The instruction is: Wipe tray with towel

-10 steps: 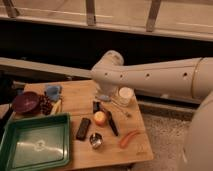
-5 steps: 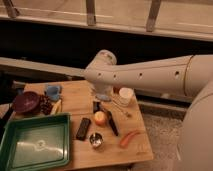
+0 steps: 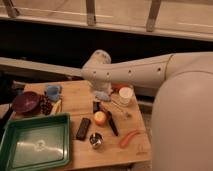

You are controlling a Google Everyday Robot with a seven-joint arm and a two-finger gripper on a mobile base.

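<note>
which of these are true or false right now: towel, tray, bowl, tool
1. The pale grey-blue cloth towel lies inside the large dark green plastic tray. False: it lies on the wooden table, under the white arm, apart from the tray.
2. The tray sits at the table's front left corner. True.
3. The round maroon bowl sits at the table's right edge. False: it is far left, behind the tray.
4. The tool is out of sight behind the arm's rounded end, above the towel. True.
</note>
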